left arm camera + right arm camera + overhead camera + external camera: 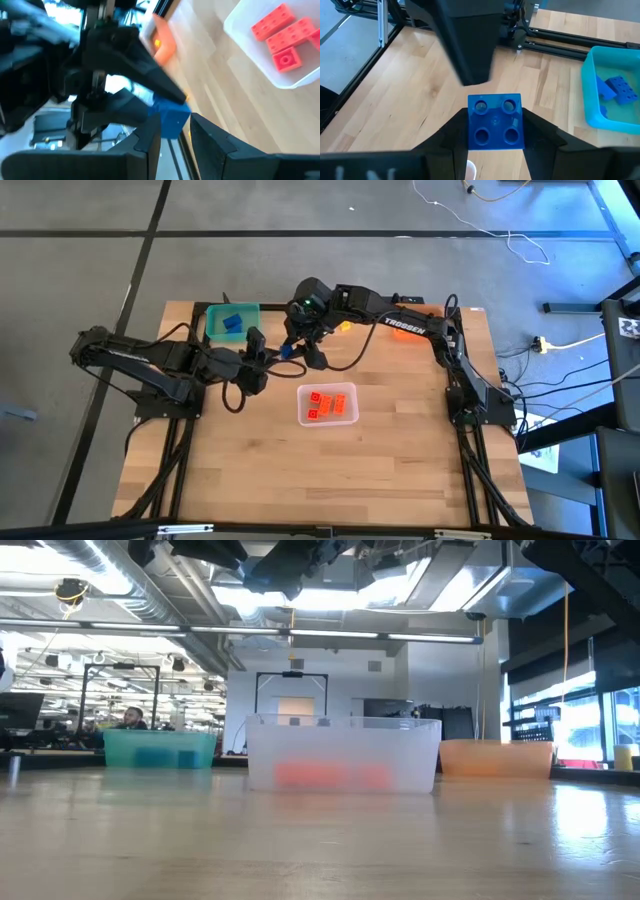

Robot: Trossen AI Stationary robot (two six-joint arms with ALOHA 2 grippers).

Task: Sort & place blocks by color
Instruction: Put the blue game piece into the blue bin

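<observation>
The wooden desk [400, 480] is carrying three bins. The clear bin [328, 404], near the middle, is holding red-orange blocks [330, 402]; the teal bin [232, 322], at the far left, is holding blue blocks [233, 323]; the orange bin [418, 332] is sitting under the right arm. Above the desk between the teal and clear bins, the right gripper [496, 131] is clamping a blue four-stud block [495, 121] between its fingers. The left gripper [175, 134] is meeting it there, its fingers standing partly apart just short of that same block's other end; they are not yet gripping it.
</observation>
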